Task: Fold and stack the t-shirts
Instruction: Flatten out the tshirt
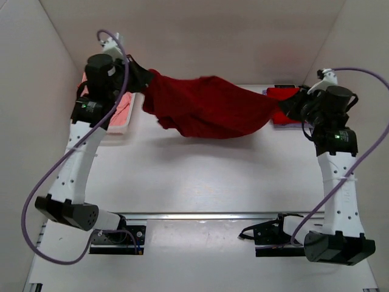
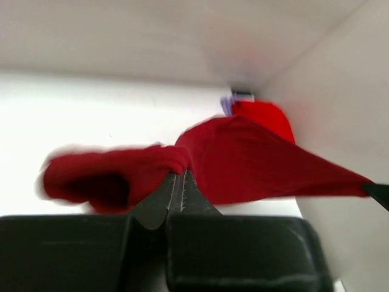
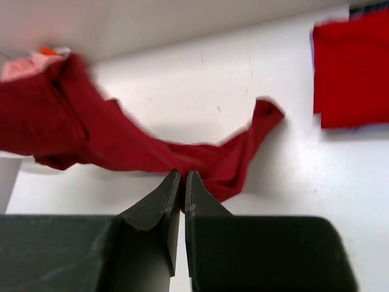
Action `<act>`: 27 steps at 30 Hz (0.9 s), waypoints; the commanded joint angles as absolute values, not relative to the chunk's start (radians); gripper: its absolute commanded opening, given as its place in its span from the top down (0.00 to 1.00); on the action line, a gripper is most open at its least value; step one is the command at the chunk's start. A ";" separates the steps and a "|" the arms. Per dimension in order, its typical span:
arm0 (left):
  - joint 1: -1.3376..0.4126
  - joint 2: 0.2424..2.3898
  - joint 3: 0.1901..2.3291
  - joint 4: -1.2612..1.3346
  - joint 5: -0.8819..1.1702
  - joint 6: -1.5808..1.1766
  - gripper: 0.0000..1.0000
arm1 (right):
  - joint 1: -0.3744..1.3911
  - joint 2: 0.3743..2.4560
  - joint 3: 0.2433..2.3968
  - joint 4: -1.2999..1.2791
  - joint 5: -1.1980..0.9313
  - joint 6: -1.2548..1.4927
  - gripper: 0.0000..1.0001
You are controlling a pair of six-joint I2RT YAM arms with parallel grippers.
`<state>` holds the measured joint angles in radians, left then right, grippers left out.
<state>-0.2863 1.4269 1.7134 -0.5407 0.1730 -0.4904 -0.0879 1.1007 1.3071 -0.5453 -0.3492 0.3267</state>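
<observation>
Across the far half of the white surface (image 1: 200, 182) the dark maroon t-shirt (image 1: 206, 109) hung stretched between the two arms. It was bunched and sagging in the middle, with its shadow on the surface beneath; whether its lowest fold touched down could not be told. At the far right lay the bright red t-shirt (image 3: 352, 70), folded flat into a rectangle, close by the right arm's wrist. At the far left, partly hidden behind the left arm, lay the salmon pink t-shirt (image 1: 121, 112). The left end effector (image 2: 179, 182) was pinched tight on one end of the dark maroon t-shirt, cloth gathered at its tips and spilling to both sides. The right end effector (image 3: 183, 182) gripped the opposite end — jaws all but together, a thin fold of maroon cloth caught at the tips, a loose flap trailing toward the bright red t-shirt.
</observation>
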 commanded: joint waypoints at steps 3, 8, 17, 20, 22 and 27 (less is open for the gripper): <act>-0.226 1.367 1.867 -0.718 0.166 -0.430 1.00 | -0.098 1.043 1.492 -0.673 -0.330 0.310 1.00; -0.178 1.310 1.933 -0.765 0.160 -0.429 1.00 | -0.152 1.002 1.606 -0.732 -0.350 0.311 1.00; -0.126 1.414 1.846 -0.716 0.250 -0.439 1.00 | -0.077 1.216 1.658 -0.701 -0.365 0.288 1.00; -0.117 1.521 1.842 -0.669 0.308 -0.445 1.00 | -0.037 1.320 1.677 -0.678 -0.339 0.256 1.00; -0.127 1.604 1.934 -0.667 0.331 -0.448 1.00 | -0.012 1.437 1.751 -0.684 -0.283 0.230 1.00; -0.085 1.810 2.372 -0.761 0.360 -0.459 1.00 | 0.024 1.588 2.083 -0.747 -0.164 0.196 1.00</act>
